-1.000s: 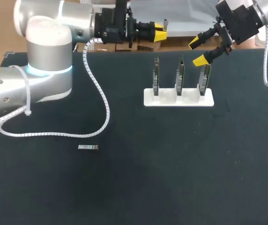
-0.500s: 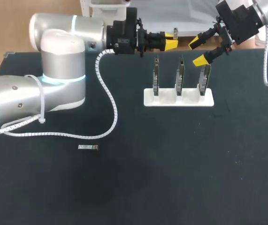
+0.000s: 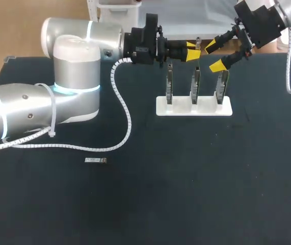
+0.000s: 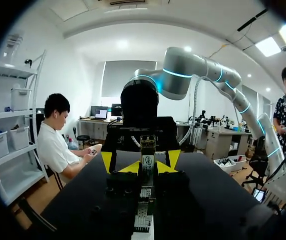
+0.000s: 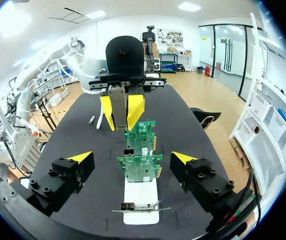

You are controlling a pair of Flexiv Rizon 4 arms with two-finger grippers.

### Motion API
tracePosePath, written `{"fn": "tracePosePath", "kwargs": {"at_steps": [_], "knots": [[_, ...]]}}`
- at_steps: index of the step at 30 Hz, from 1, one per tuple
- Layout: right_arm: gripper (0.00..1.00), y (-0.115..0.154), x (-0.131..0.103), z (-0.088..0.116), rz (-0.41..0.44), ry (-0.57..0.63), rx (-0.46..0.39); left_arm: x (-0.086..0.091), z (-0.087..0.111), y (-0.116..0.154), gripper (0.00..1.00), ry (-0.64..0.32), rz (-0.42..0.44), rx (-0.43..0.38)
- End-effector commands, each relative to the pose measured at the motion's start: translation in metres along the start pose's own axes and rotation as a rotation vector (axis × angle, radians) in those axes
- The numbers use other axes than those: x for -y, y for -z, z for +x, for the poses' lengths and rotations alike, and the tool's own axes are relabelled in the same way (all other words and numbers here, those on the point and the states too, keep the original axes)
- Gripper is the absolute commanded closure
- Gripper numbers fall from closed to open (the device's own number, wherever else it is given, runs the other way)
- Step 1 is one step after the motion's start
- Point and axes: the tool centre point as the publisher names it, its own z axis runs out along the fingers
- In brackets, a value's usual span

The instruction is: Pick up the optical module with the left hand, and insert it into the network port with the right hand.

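Left gripper narrowly parted, right gripper spread wide, the left holding an optical module, the right empty, above the white card stand — another optical module well apart from it.

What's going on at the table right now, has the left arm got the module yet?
Yes. Another optical module lies loose on the black table, well away from both grippers. The left gripper holds an optical module, up by the network cards that stand in the white stand. The right gripper hangs open facing it, near the row's right end. The pickup is done.
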Motion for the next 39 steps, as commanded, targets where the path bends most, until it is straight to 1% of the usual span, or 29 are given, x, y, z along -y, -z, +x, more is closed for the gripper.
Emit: {"fn": "tracePosePath", "kwargs": {"at_steps": [1, 7, 13, 21, 26, 39], "knots": [[0.00, -0.0001, -0.0015, 0.0004, 0.003, 0.002, 0.002, -0.0054, 0.0056, -0.0024, 1.00, 0.015, 0.020, -0.012], [0.00, -0.0001, -0.0015, 0.0004, 0.003, 0.002, 0.002, -0.0035, 0.0076, -0.0022, 1.00, 0.029, 0.036, -0.017], [0.00, -0.0001, -0.0015, 0.0004, 0.003, 0.002, 0.002, -0.0049, 0.0067, -0.0020, 1.00, 0.021, 0.044, -0.018], [0.00, -0.0001, -0.0015, 0.0004, 0.003, 0.002, 0.002, -0.0066, 0.0082, -0.0073, 1.00, 0.037, 0.059, 0.000], [0.00, -0.0001, -0.0015, 0.0004, 0.003, 0.002, 0.002, -0.0067, 0.0103, -0.0081, 1.00, 0.056, 0.053, 0.018], [0.00, -0.0001, -0.0015, 0.0004, 0.003, 0.002, 0.002, -0.0072, 0.0112, -0.0099, 1.00, 0.057, 0.046, 0.009]]}}
